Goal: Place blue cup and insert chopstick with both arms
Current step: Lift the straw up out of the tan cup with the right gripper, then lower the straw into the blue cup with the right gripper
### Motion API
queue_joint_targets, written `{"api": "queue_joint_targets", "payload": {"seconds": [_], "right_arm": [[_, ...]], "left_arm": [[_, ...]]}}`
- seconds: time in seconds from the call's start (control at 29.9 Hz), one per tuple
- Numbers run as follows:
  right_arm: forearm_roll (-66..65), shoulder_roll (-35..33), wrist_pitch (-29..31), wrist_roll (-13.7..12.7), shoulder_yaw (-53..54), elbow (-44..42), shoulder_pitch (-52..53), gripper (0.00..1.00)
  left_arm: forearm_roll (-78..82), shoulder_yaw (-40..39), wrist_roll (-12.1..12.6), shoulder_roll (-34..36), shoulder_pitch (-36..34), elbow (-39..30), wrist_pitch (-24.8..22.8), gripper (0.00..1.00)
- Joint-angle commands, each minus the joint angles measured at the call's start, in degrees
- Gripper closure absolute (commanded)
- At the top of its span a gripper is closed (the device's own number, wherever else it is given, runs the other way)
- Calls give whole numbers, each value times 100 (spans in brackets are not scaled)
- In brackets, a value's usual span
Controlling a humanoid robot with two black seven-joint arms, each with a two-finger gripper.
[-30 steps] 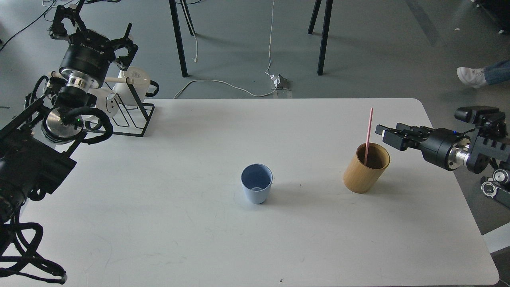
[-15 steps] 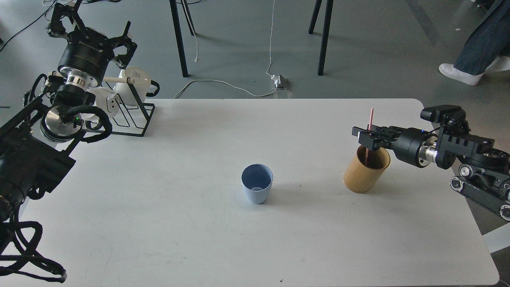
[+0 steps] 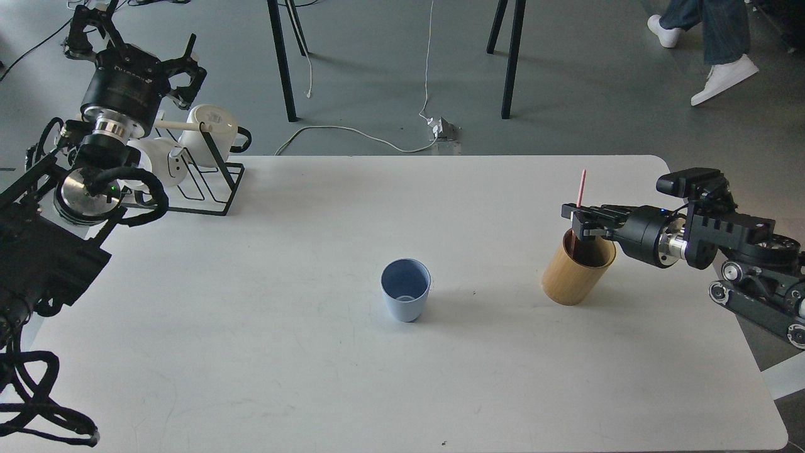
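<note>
Over the mouth of the tan bamboo-coloured cylindrical holder (image 3: 577, 267), at the right side of the white table (image 3: 314, 352), the right gripper (image 3: 579, 221) reaches in from the right, slanting down, and meets the thin pink-red chopstick (image 3: 582, 187) part-way up its length. That stick stands nearly upright, its lower end hidden inside the holder and its top clear above the fingers, so its long axis runs across the gripper's approach; a straight lift looks like the way out. Whether the fingers are pressed onto the stick or merely bracket it I cannot tell, as they are dark and seen nearly end-on. The small light-blue tapered plastic cup (image 3: 405, 289) sits upright and open near the table's centre, well to the left of the holder, with bare tabletop between them; the right arm is plainly the nearer one to both. The left gripper (image 3: 129, 47) hangs far off at the back left corner, its fingers spread apart and holding nothing, just above the black wire rack (image 3: 210, 182) with its white mugs (image 3: 210, 129). Nothing stands between holder and cup, though the holder's rim could catch the stick's lower end if it is carried sideways too early.
</note>
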Motion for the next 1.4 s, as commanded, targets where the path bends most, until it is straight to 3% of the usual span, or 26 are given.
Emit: {"api": "queue_joint_targets", "payload": {"seconds": [0.0, 0.3, 0.47, 0.84, 1.07, 1.37], "right_arm": [[5, -365, -50, 4, 34, 307, 40, 95], [84, -1333, -33, -5, 148, 1380, 891, 95], [137, -1299, -50, 4, 289, 1415, 1647, 95], [523, 827, -50, -5, 219, 1354, 1438, 97], [506, 1601, -120, 4, -106, 880, 1139, 97], [497, 2032, -243, 4, -115, 536, 893, 97]], "left_arm": [[0, 0, 4, 14, -8, 0, 0, 1], [0, 0, 13, 14, -16, 17, 0, 1], [0, 0, 13, 93, -25, 17, 0, 1], [0, 0, 13, 129, -34, 9, 0, 1], [0, 0, 13, 190, -25, 8, 0, 1], [0, 0, 13, 217, -34, 8, 0, 1]]}}
